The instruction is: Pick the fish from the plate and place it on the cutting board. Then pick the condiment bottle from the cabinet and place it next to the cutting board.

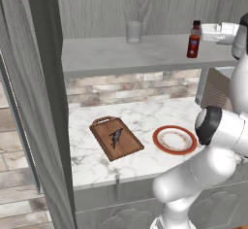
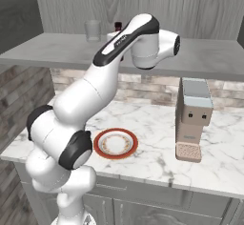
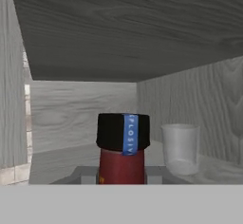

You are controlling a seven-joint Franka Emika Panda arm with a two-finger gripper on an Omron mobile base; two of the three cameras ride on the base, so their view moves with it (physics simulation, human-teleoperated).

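The condiment bottle, dark red with a black cap, stands upright on the cabinet shelf. My gripper reaches in from the right and is shut on the bottle's upper part. In the hand view the bottle sits right between my fingertips. Its cap peeks out behind my arm in the right base view. Down on the counter, the small dark fish lies on the brown cutting board. The orange-rimmed plate beside the board holds nothing.
A clear glass stands on the same shelf, to the left of the bottle and further in. A tall grey side panel borders the counter on the left. A coffee machine stands to the right of the plate.
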